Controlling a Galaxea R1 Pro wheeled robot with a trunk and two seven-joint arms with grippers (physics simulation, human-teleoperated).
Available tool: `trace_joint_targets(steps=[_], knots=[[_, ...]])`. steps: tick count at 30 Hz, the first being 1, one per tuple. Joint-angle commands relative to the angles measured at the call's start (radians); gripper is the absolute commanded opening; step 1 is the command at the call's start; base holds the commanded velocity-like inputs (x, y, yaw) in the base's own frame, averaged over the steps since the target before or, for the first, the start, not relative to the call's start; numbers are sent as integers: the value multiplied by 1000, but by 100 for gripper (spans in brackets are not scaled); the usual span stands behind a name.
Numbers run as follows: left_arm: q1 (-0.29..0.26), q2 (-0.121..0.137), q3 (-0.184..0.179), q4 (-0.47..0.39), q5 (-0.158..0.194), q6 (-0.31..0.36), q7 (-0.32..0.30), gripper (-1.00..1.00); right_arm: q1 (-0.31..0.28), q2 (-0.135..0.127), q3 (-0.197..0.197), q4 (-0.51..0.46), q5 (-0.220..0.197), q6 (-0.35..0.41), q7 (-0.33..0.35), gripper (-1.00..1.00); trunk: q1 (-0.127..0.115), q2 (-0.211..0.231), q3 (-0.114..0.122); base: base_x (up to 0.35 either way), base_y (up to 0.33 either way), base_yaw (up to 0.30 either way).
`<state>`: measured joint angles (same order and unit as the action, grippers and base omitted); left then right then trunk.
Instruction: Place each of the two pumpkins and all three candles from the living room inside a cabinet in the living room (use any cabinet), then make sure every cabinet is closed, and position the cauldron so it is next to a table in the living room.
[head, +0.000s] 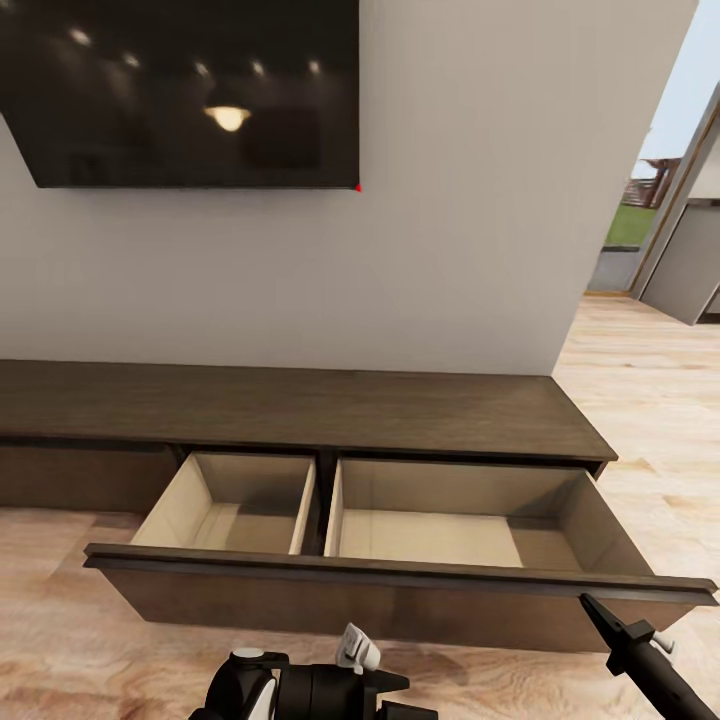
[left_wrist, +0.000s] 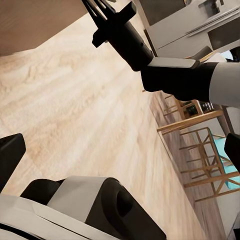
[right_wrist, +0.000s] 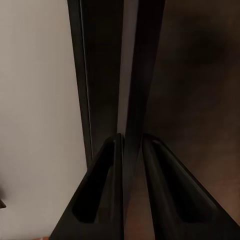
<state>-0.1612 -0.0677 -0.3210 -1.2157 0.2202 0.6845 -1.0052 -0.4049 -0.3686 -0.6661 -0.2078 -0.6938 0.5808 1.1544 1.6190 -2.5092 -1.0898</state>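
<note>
So far the cabinet (head: 300, 410) drawer (head: 400, 585) stands open and bare; right gripper (right_wrist: 131, 150) fingers pinch its front lip narrowly.

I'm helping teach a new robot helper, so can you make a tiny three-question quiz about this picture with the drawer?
1. True or false: the long low dark brown wooden cabinet has its pale-lined pull-out drawer open.
2. What lies inside the drawer's two compartments? A) pumpkins B) candles C) nothing that can be seen
3. Fill in: the right tool has its fingers astride the drawer's front ____.

Key: 1 true; 2 C; 3 edge. The black wall TV hangs above the cabinet.
</note>
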Motion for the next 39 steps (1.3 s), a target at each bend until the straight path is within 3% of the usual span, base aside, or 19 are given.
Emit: trace_joint_targets(steps=[1,22,23,39], knots=[[0,0,0,-1,5,7,0,100,6,-1,-18,-1,-24,22,45,-100,0,0,-1,-4,0,0],[0,0,0,0,5,7,3,100,6,-1,-18,-1,-24,22,45,-100,0,0,-1,0,0,0],[0,0,0,0,5,7,3,100,6,-1,-18,0,-24,22,45,100,0,0,-1,0,0,0],[0,0,0,-1,5,7,2,100,6,-1,-18,-1,-25,22,45,100,0,0,-1,-38,0,0]])
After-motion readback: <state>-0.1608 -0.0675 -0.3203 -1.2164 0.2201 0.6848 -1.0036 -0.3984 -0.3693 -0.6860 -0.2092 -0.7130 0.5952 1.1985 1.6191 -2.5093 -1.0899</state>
